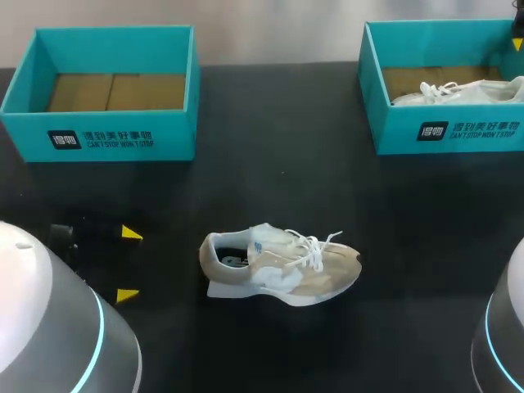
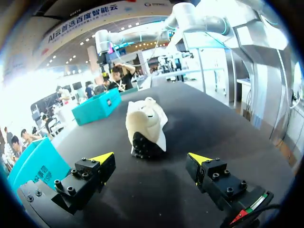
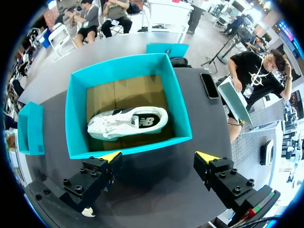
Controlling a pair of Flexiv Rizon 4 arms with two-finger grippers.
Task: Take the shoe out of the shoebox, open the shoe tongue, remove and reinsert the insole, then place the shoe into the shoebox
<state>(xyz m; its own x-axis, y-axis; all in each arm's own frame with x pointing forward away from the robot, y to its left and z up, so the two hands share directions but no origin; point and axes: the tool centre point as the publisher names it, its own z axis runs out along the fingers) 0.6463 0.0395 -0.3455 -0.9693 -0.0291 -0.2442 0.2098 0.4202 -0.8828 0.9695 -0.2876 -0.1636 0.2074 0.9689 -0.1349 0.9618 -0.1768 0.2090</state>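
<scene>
Beige-and-white laced shoe (image 1: 282, 266) is set ahead of the left gripper (image 2: 151, 159).
Its jaws and those of the right gripper (image 3: 159, 156) are held released.

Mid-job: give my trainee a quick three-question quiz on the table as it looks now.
1. True or false: the beige-and-white lace-up sneaker lies on the black table, outside both boxes.
2. Which teal cardboard shoebox holds the white sneaker: A, the left shoebox; B, the right shoebox?
3. Fill in: the left gripper's fingers are ____.
Key: 1 true; 2 B; 3 open.
</scene>
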